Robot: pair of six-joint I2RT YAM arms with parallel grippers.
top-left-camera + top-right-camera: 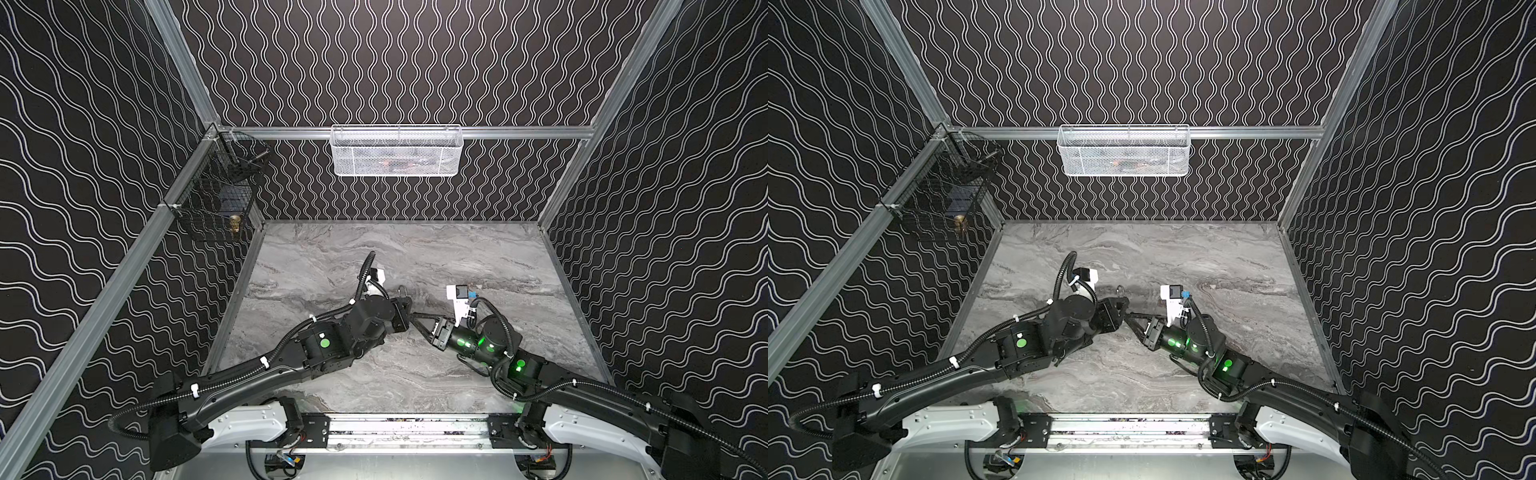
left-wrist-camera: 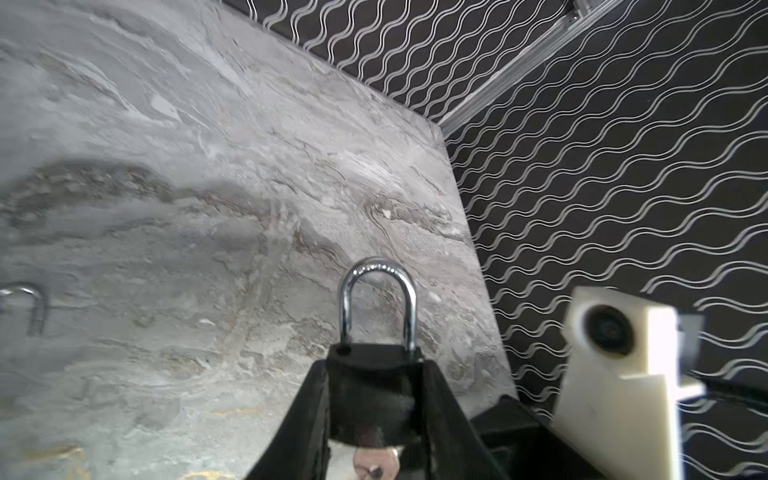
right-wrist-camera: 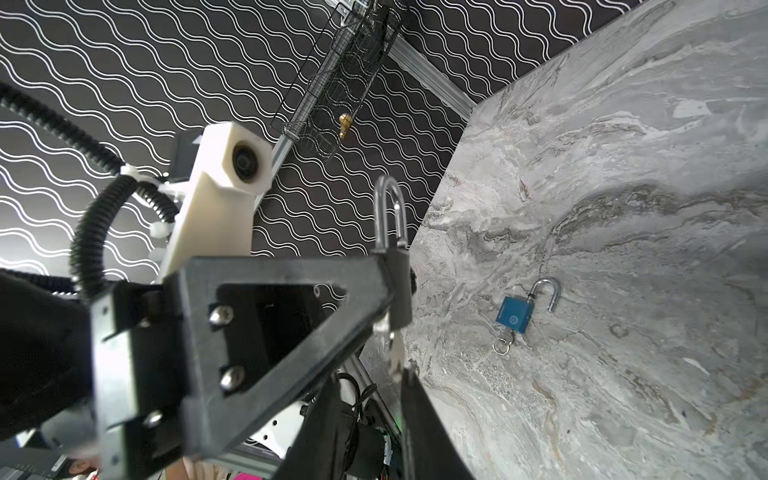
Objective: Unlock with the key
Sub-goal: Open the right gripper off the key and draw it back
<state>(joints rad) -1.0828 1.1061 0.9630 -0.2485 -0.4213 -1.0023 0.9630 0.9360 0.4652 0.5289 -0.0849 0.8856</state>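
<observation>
A black padlock (image 2: 370,395) with a silver shackle (image 2: 376,274) is held up off the table, and my left gripper (image 2: 374,365) is shut on its body. One shackle leg seems to end just above its hole. The key (image 3: 394,353) sticks out of the padlock's (image 3: 400,286) underside. My right gripper (image 3: 370,374) is open, its jaws standing apart just below the key, and one fingertip (image 3: 409,376) is right at the key's end. In both top views the left gripper (image 1: 405,307) and right gripper (image 1: 415,318) meet at the table's middle.
A blue padlock (image 3: 514,318) with its shackle swung open and a key ring lies on the marble table (image 3: 623,166). A white mesh basket (image 1: 397,151) hangs on the back wall. A black wire basket (image 1: 216,199) holding a brass piece hangs at the left corner.
</observation>
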